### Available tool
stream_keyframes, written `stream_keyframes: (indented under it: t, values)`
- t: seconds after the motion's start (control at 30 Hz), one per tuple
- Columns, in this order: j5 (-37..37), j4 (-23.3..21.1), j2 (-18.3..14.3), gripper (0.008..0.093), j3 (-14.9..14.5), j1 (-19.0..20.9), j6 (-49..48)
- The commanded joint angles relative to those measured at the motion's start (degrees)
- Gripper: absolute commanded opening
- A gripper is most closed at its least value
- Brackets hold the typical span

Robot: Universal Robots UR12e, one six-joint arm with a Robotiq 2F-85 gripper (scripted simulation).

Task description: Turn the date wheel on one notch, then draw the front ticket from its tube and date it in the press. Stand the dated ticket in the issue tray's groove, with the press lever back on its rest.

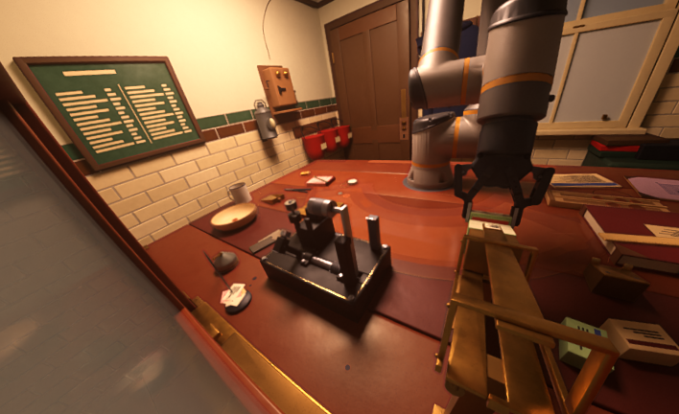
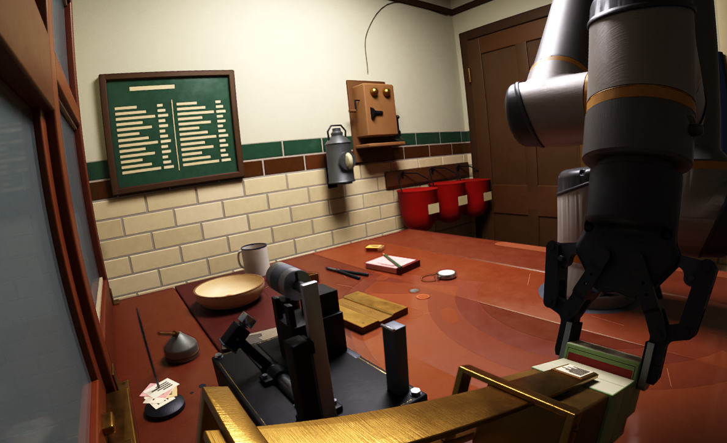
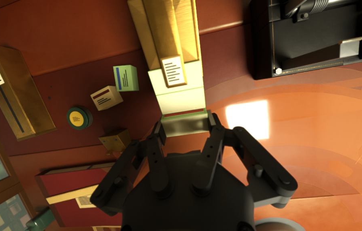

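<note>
The front ticket [image 3: 184,115] [image 2: 603,357] [image 1: 490,216], pale green with a dark red stripe, sits at the open end of the sloping brass tube [image 1: 502,288] [image 3: 166,31] on the right of the counter. I have my gripper [image 3: 186,126] [image 2: 608,352] [image 1: 490,215] closed on that ticket across its width, pointing straight down over the tube's mouth. The black dating press [image 1: 326,255] [image 2: 311,352] stands to the left, with its lever [image 1: 346,247] [image 2: 313,341] and a round knob [image 1: 320,207] [image 2: 283,278] on top. The wooden issue tray [image 2: 371,309] lies beyond the press.
The robot's base [image 1: 432,149] stands behind on the red-brown counter. Small boxes [image 3: 106,97] [image 3: 125,77], a round tin [image 3: 78,117], a brass case [image 3: 12,92] and red ledgers [image 1: 646,231] lie right of the tube. A bowl [image 1: 234,215], mug [image 1: 239,192] and paper spike [image 1: 234,296] sit near the wall.
</note>
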State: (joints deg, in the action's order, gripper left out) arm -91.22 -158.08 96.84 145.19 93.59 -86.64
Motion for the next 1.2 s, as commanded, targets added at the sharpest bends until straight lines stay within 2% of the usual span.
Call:
stream_keyframes:
  t: [0.0, 0.6, 1.17]
  values:
    - [0.0, -0.2, 0.1, 0.0080, -0.1, 0.0, 0.0]
    - [-0.1, -0.8, 1.0, 0.0080, 1.4, 0.1, 0.1]
    - [-0.1, -0.8, 1.1, 0.0080, 1.6, 0.1, 0.1]
